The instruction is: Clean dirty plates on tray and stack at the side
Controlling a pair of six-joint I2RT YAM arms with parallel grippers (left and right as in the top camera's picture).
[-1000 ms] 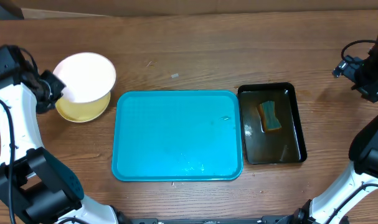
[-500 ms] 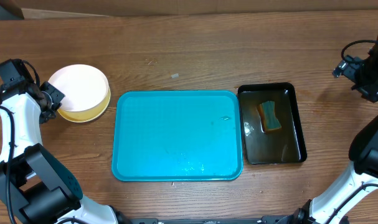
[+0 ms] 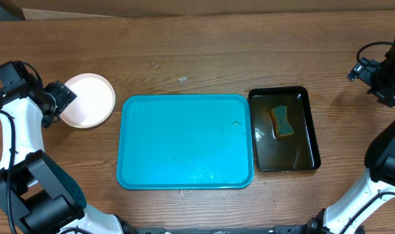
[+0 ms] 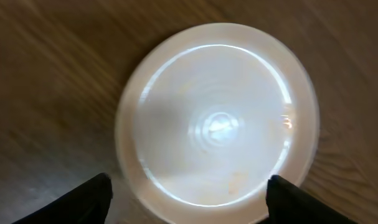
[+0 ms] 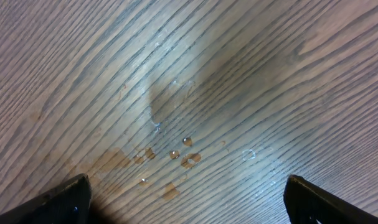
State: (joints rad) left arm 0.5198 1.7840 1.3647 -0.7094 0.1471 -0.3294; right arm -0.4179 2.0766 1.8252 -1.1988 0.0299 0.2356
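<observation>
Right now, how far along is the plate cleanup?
Done: the teal tray is cleared; the plates sit in one pile left of it, a white one on top, count hidden. In hand: nothing; the left gripper is open at the pile's edge, the right gripper open over the table. Left: apparently just retracting the arms.

A brown wood-grain surface fills the view. Toward its right side sits a small black rectangular tray holding dark water, with a yellow and teal sponge lying in its upper half. A tiny pale speck lies mid-surface. At the far right, water droplets bead on the wood.
</observation>
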